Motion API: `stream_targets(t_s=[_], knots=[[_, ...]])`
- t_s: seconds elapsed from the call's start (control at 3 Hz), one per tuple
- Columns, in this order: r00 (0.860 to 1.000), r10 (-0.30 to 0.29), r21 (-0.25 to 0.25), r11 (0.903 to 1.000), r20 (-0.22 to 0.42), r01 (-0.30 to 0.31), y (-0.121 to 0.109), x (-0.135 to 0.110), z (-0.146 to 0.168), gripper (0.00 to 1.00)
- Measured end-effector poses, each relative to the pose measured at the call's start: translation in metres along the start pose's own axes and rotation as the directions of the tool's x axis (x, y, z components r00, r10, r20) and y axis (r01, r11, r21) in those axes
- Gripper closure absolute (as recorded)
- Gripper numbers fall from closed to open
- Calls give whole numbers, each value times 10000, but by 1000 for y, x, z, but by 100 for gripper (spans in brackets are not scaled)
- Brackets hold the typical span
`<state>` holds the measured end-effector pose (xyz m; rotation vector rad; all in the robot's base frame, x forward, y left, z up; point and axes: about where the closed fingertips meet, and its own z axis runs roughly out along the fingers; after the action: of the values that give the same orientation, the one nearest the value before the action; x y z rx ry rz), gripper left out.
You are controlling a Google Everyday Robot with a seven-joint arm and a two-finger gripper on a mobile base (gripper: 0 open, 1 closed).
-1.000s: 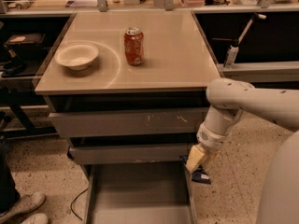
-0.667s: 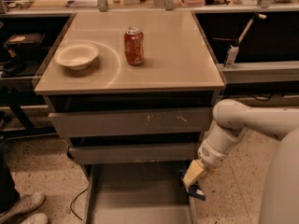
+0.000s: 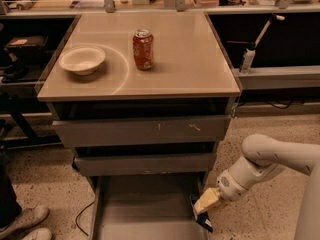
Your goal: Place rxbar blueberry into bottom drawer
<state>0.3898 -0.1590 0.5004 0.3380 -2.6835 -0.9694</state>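
3 grey metal drawers; the bottom drawer (image 3: 145, 204), a shallow tray, is open. Gripper (image 3: 201, 209) at its right wall, clamped on 1 flat navy rxbar blueberry (image 3: 204, 222). Above: 1 can (image 3: 143, 49), 1 bowl (image 3: 82, 60).

We see a smooth, off-white arm (image 3: 272, 156) built of rounded, tube-like segments. It swells at a bulbous joint and narrows to a wrist (image 3: 231, 180) with a small grey round mark. Its gripper (image 3: 201, 207) is pale yellow and sits low at the right edge of the bottom drawer (image 3: 145, 209). A broad white body panel (image 3: 309, 219) fills our lower right.
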Motion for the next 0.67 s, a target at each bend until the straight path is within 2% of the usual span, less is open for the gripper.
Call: stream_targets(t_s=[0.33, 0.67], knots=[[10000, -15, 11, 10000, -10, 15, 0, 0, 0, 100], [9994, 327, -484, 9983, 133, -320, -13, 0, 34, 100]])
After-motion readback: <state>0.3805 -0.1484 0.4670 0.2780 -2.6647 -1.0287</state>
